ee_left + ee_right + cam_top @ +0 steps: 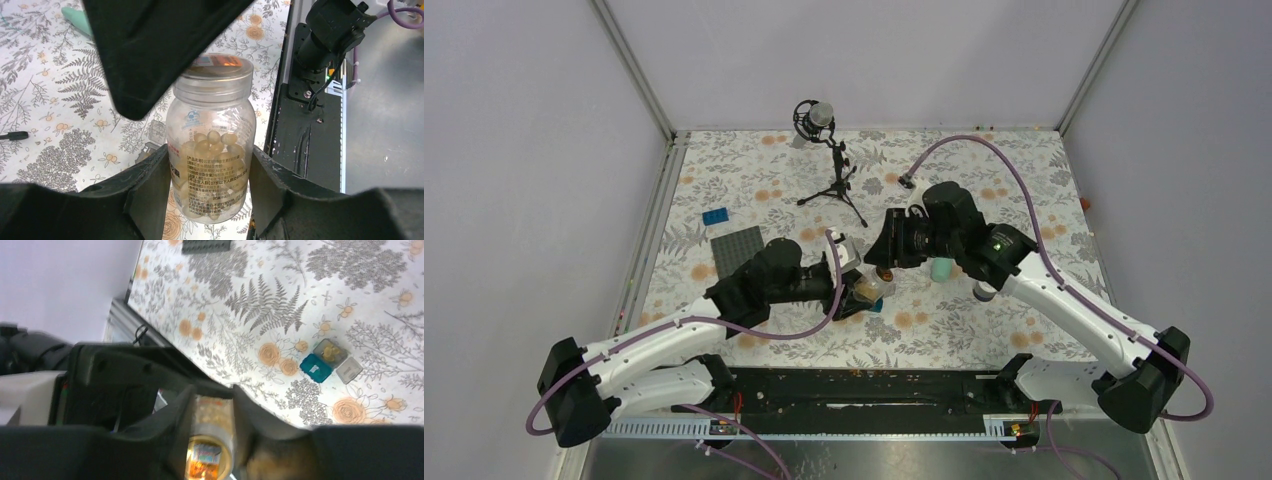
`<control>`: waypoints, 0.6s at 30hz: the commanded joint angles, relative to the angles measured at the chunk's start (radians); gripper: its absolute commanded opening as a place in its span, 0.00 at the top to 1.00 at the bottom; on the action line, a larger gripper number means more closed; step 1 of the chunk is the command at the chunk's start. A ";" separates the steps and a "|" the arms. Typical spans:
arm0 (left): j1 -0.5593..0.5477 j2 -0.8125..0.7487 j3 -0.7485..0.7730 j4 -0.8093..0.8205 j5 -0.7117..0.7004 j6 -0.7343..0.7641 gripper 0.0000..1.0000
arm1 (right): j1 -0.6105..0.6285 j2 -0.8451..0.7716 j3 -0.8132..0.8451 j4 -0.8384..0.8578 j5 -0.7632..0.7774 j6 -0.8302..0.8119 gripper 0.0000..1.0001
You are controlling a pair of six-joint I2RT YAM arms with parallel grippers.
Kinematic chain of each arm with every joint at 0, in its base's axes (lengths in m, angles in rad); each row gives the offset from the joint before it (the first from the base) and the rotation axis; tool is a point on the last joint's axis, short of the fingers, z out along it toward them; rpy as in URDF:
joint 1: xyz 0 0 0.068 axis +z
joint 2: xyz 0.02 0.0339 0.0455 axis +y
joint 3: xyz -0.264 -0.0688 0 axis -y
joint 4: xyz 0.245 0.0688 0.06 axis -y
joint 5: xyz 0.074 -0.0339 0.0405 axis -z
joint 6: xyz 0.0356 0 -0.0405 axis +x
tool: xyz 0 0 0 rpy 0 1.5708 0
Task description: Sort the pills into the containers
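A small clear jar (212, 150) with a clear lid (215, 75) holds pale amber pills (215, 142). My left gripper (210, 160) is shut on the jar's body and holds it above the tablecloth (869, 290). My right gripper (212, 405) opens just above the jar's lid (210, 452). A teal box (316, 367), a grey box (348, 370) and an open box with pills (330, 351) lie together on the cloth. The mint-green strip (942, 268) lies under my right arm and also shows in the left wrist view (75, 17).
A dark grey studded plate (739, 245) and a blue brick (716, 216) lie at the left. A microphone on a tripod (829, 170) stands at the back. The black rail (300, 140) marks the table's near edge.
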 commanded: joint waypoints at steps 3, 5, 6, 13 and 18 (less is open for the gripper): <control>-0.007 -0.012 0.036 0.113 -0.039 -0.029 1.00 | 0.016 -0.077 -0.049 0.176 0.164 0.142 0.25; -0.007 -0.017 0.028 0.119 -0.035 -0.032 1.00 | 0.010 -0.104 -0.036 0.157 0.110 0.034 0.16; -0.008 -0.019 0.025 0.122 -0.030 -0.032 1.00 | 0.009 -0.119 -0.032 0.141 0.084 -0.022 0.14; -0.007 -0.030 0.030 0.113 0.066 -0.011 1.00 | -0.007 -0.190 -0.028 -0.030 -0.143 -0.379 0.09; -0.008 -0.036 0.042 0.087 0.155 0.015 1.00 | -0.007 -0.166 0.004 -0.152 -0.232 -0.526 0.21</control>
